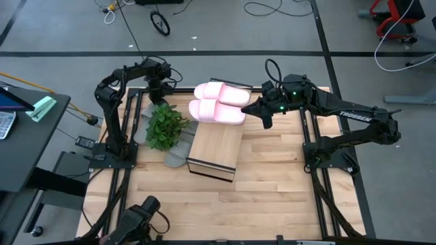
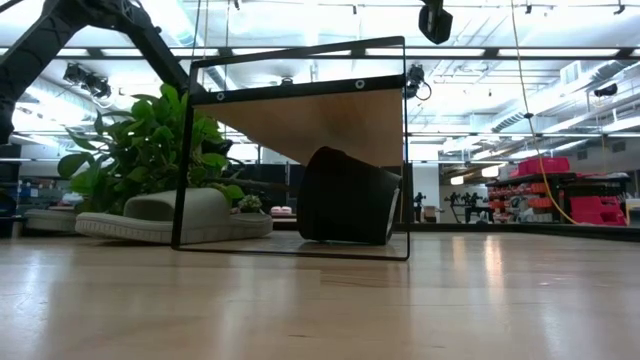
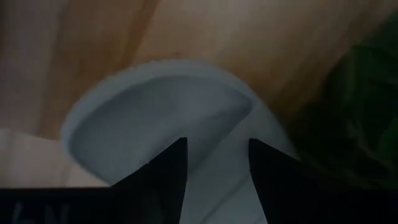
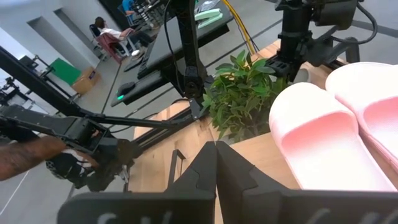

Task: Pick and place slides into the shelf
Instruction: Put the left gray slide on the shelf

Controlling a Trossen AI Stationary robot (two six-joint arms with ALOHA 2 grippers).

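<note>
I'm over a pale plank tabletop (image 1: 272, 170) on a grey floor with black tape lines and loose cables, TROSSEN (image 1: 355, 116) readable on my right arm. Two pink slides (image 1: 219, 103) lie on the shelf (image 1: 216, 151), two grey slides (image 1: 178, 158) by the plant (image 1: 165, 126). My left gripper (image 3: 216, 163) straddles a grey one, fingers apart; my right gripper (image 4: 216, 163) is closed, empty, beside the pink pair.

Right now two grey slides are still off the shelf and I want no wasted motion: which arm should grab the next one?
Left, probably. The left gripper hangs open just over a grey slide beside the plant. The right gripper is shut, beside the pink slides already on the shelf.
</note>
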